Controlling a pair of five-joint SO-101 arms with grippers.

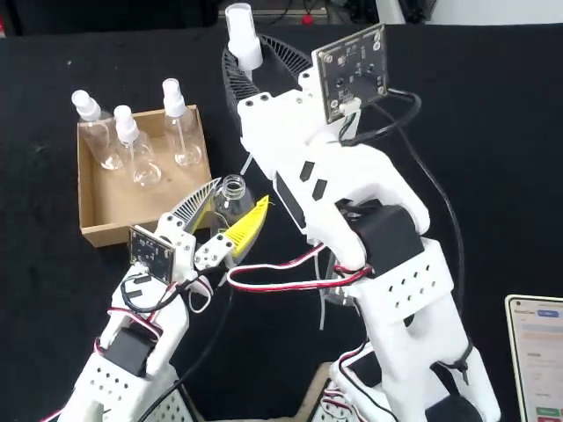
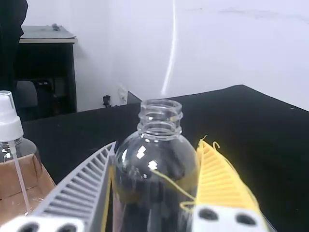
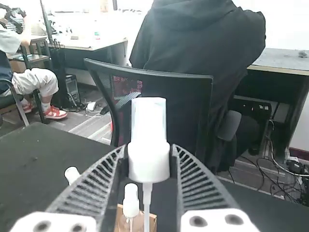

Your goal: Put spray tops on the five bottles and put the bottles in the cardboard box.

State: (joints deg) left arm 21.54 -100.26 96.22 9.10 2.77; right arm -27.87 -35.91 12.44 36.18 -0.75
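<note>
Left pincer clamps an uncapped bottle; right pincer grips a white spray top.

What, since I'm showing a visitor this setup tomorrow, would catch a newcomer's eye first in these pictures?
The right gripper holds a white spray top near the far edge of the table. Closer in, the left gripper clamps an open, capless bottle beside the cardboard box, where three capped bottles stand.
</note>
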